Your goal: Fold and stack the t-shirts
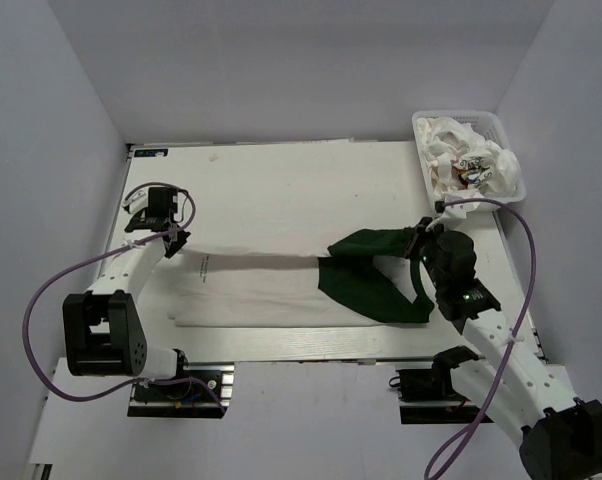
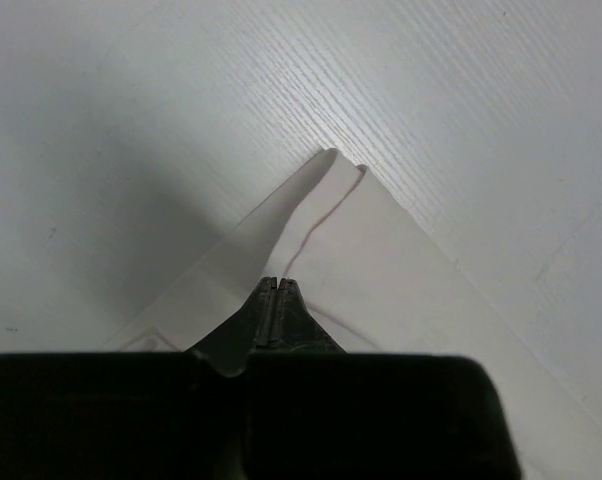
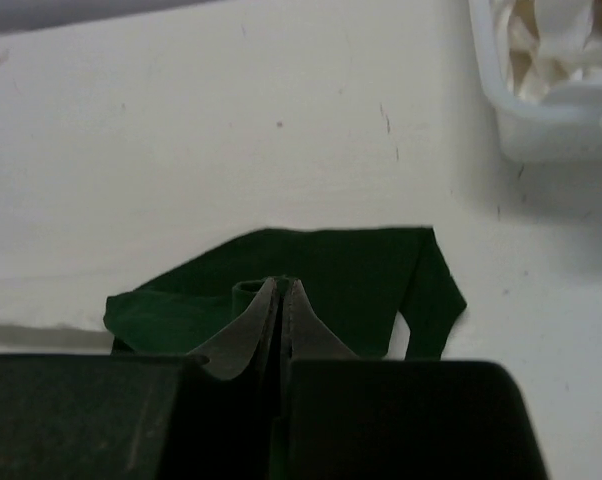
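A white t-shirt point(image 1: 261, 285) with dark green sleeves point(image 1: 371, 275) and black printed text lies stretched across the table's middle. My left gripper point(image 1: 173, 240) is shut on its white left corner point(image 2: 331, 220), which hangs forward from the fingertips point(image 2: 291, 300). My right gripper point(image 1: 421, 243) is shut on the dark green sleeve cloth point(image 3: 321, 270), pinched between its fingertips point(image 3: 301, 310). The top fold of the shirt is pulled taut between both grippers. More white t-shirts point(image 1: 471, 160) with small colourful prints lie crumpled in the basket.
A white plastic lattice basket point(image 1: 421, 128) stands at the back right corner; its wall shows in the right wrist view point(image 3: 521, 110). The white table point(image 1: 281, 180) stretches behind the shirt. Purple cables loop beside both arms.
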Controlling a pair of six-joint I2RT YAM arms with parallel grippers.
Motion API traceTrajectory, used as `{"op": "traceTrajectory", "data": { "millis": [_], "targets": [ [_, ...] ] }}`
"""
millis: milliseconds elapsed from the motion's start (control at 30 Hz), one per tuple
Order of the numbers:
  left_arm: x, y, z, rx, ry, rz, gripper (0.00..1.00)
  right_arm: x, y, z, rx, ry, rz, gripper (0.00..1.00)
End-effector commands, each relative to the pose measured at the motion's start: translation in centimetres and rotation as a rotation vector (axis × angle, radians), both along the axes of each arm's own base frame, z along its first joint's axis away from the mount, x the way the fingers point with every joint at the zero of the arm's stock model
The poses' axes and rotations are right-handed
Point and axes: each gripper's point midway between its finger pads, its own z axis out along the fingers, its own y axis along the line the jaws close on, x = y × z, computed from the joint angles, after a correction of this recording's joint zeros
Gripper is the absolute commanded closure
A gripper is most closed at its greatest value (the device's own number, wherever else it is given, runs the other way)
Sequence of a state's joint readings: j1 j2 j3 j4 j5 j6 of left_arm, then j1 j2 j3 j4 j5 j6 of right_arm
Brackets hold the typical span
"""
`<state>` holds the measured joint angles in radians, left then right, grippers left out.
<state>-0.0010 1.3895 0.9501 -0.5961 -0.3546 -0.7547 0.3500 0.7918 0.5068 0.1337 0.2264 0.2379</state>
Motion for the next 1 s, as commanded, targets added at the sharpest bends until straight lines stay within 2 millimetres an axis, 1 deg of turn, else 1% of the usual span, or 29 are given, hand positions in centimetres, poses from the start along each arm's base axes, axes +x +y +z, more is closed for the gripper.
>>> {"op": "traceTrajectory", "data": {
  "millis": [0, 33, 67, 100, 133, 167, 200, 233, 267, 300, 333, 400, 433, 467, 500, 533, 567, 600, 633, 667, 700, 733, 767, 800, 833, 867, 933, 967],
  "targets": [
    [-1.0, 0.7, 0.2, 0.010, -0.009, 0.051, 1.00, -1.6, -0.2, -2.5, 0.023, 0.093, -0.020, 1.00],
    [-1.3, 0.8, -0.1, 0.017, 0.000, 0.056, 1.00, -2.2, -0.2, -3.8, 0.018, 0.127, -0.016, 1.00],
    [-1.9, 1.0, -0.4, 0.022, 0.009, 0.072, 1.00, -2.7, -0.2, -3.4, 0.050, 0.114, -0.019, 1.00],
    [-2.1, 1.0, -0.8, 0.018, 0.016, 0.079, 1.00, -3.3, -0.3, -4.1, 0.047, 0.141, -0.016, 1.00],
    [-2.1, 1.0, -0.5, 0.018, 0.006, 0.079, 1.00, -3.9, 0.0, -4.8, 0.048, 0.170, 0.005, 1.00],
    [-2.4, 1.0, -0.9, 0.018, 0.018, 0.079, 1.00, -4.5, 0.0, -4.3, 0.081, 0.152, 0.004, 1.00],
    [-2.8, 1.0, -1.4, 0.014, 0.030, 0.086, 1.00, -5.1, -0.1, -5.3, 0.079, 0.186, 0.006, 1.00],
    [-3.1, 1.0, -1.4, 0.014, 0.028, 0.086, 1.00, -5.6, 0.6, -5.1, 0.115, 0.190, 0.041, 1.00],
    [-3.1, 1.0, -1.4, 0.014, 0.028, 0.086, 1.00, -6.0, 1.1, -5.4, 0.156, 0.208, 0.047, 1.00],
    [-3.3, 1.0, -1.7, 0.014, 0.037, 0.086, 1.00, -6.5, 1.2, -5.9, 0.163, 0.221, 0.055, 1.00],
    [-3.3, 0.9, -1.5, 0.009, 0.024, 0.094, 1.00, -6.7, 1.2, -6.0, 0.170, 0.219, 0.059, 1.00],
    [-3.8, 1.1, -1.6, 0.016, 0.042, 0.108, 1.00, -7.0, 0.4, -6.8, 0.132, 0.237, 0.029, 1.00],
    [-3.8, 1.4, -1.6, 0.024, 0.038, 0.123, 1.00, -6.9, -0.4, -6.8, 0.108, 0.236, -0.008, 1.00],
    [-4.1, 1.4, -1.7, 0.025, 0.051, 0.123, 1.00, -6.9, -0.6, -6.6, 0.091, 0.236, -0.013, 1.00],
    [-4.4, 1.3, -2.1, 0.020, 0.072, 0.133, 1.00, -7.1, -0.6, -7.0, 0.088, 0.263, -0.018, 1.00],
    [-4.7, 1.3, -2.4, 0.017, 0.078, 0.141, 0.86, -7.2, -0.3, -6.8, 0.110, 0.264, -0.007, 1.00],
    [-4.7, 1.3, -2.8, 0.018, 0.091, 0.141, 0.81, -7.3, -0.1, -7.1, 0.120, 0.280, -0.001, 1.00],
    [-5.0, 1.1, -3.0, 0.006, 0.103, 0.145, 0.74, -7.8, -0.1, -7.8, 0.121, 0.314, -0.001, 0.91],
    [-5.5, 1.1, -3.4, 0.008, 0.135, 0.145, 0.69, -8.1, 0.1, -8.3, 0.162, 0.347, -0.021, 0.84],
    [-5.5, 0.9, -3.8, -0.005, 0.142, 0.151, 0.69, -8.3, -0.2, -8.6, 0.179, 0.366, -0.050, 0.82],
    [-6.2, 0.9, -4.2, -0.007, 0.164, 0.158, 0.66, -9.4, -1.1, -10.0, 0.171, 0.425, -0.098, 0.80],
    [-6.5, 0.9, -4.3, -0.012, 0.173, 0.170, 0.40, -9.7, -1.0, -9.9, 0.222, 0.432, -0.118, 0.73],
    [-6.8, 0.8, -4.4, -0.016, 0.180, 0.180, 0.19, -10.3, -1.0, -10.3, 0.235, 0.453, -0.124, 0.58],
    [-7.0, 0.8, -4.4, -0.019, 0.188, 0.188, 0.00, -10.6, -1.2, -10.5, 0.242, 0.460, -0.137, 0.12],
    [-7.4, 0.8, -4.5, -0.017, 0.206, 0.188, 0.00, -10.7, -1.3, -9.6, 0.275, 0.420, -0.138, 0.09],
    [-6.8, 0.8, -3.5, -0.025, 0.164, 0.197, 0.00, -10.7, -1.6, -9.5, 0.268, 0.412, -0.147, 0.09],
    [-6.5, 0.6, -2.5, -0.037, 0.136, 0.192, 0.00, -10.2, -1.9, -7.8, 0.266, 0.354, -0.150, 0.09],
    [-5.5, 0.4, -1.4, -0.052, 0.088, 0.185, 0.00, -9.7, -1.8, -6.8, 0.257, 0.325, -0.136, 0.09]
  ]
}}
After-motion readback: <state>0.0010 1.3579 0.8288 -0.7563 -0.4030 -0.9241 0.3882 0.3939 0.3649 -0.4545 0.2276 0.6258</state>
